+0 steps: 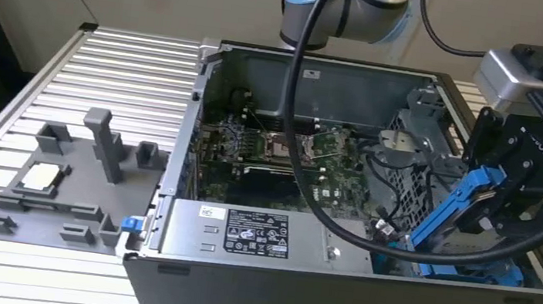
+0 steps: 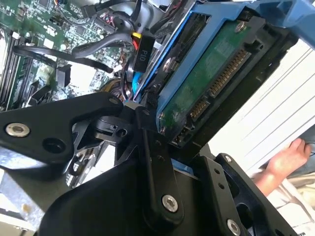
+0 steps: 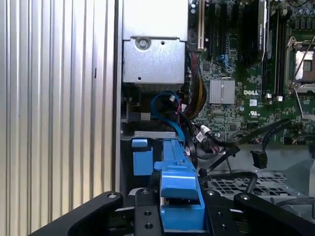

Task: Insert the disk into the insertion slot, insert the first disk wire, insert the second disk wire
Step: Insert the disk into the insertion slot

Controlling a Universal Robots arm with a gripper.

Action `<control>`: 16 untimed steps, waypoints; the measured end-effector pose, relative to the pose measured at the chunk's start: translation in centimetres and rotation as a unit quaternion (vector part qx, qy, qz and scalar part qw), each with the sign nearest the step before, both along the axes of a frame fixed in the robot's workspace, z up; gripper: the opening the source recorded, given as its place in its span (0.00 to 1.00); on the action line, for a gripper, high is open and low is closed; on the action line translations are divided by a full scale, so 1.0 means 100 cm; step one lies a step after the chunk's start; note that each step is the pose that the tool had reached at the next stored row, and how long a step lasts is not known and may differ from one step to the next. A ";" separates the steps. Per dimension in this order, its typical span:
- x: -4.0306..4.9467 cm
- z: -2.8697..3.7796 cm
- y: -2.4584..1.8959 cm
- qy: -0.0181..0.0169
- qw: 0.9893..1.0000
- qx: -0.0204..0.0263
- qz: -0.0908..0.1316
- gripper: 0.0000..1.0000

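Blue-framed disk (image 1: 449,220) gripped by claw (image 1: 489,200), long axis steeply tilted, lower end inside case (image 1: 233,291)

1. A robotics lab bench: a Universal Robots arm (image 1: 347,6) works over an open desktop computer case (image 1: 337,296), its gripper (image 1: 493,210) clamped on the disk (image 1: 448,232)
2. The case lies on a ribbed aluminium profile table (image 1: 106,62), with its motherboard (image 1: 271,152) bared just beside the gripper
3. Well apart from the gripper, across the case, sits a grey fixture plate (image 1: 72,174) with upright holders
4. A person's hand (image 2: 283,160) shows beyond the gripper in the second wrist view
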State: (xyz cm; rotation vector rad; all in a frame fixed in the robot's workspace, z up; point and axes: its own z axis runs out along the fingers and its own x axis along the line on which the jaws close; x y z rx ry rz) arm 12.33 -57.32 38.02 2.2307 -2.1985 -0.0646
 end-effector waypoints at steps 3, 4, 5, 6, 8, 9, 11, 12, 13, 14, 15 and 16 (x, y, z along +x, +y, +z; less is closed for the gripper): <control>0.0000 -0.0054 0.0000 0.000 1.000 0.000 0.000 0.33; 0.0000 -0.0065 0.0001 0.000 1.000 0.000 0.000 0.33; 0.0000 -0.0068 0.0001 0.000 1.000 0.000 0.000 0.33; 0.0000 -0.0068 0.0001 0.000 1.000 0.000 0.000 0.33; 0.0000 -0.0069 0.0001 0.000 1.000 0.000 0.000 0.33; 0.0000 -0.0070 0.0000 0.000 1.000 0.000 0.000 0.33; 0.0000 -0.0070 0.0001 0.000 1.000 0.000 0.000 0.33; 0.0000 -0.0070 0.0001 0.000 1.000 0.000 0.000 0.33; 0.0000 -0.0071 0.0001 0.000 1.000 0.001 0.000 0.33; 0.0000 -0.0070 0.0001 0.000 1.000 0.001 0.000 0.35; 0.0000 -0.0070 0.0001 0.000 1.000 0.001 0.000 0.40; 0.0000 -0.0070 0.0001 0.000 1.000 0.001 0.000 0.40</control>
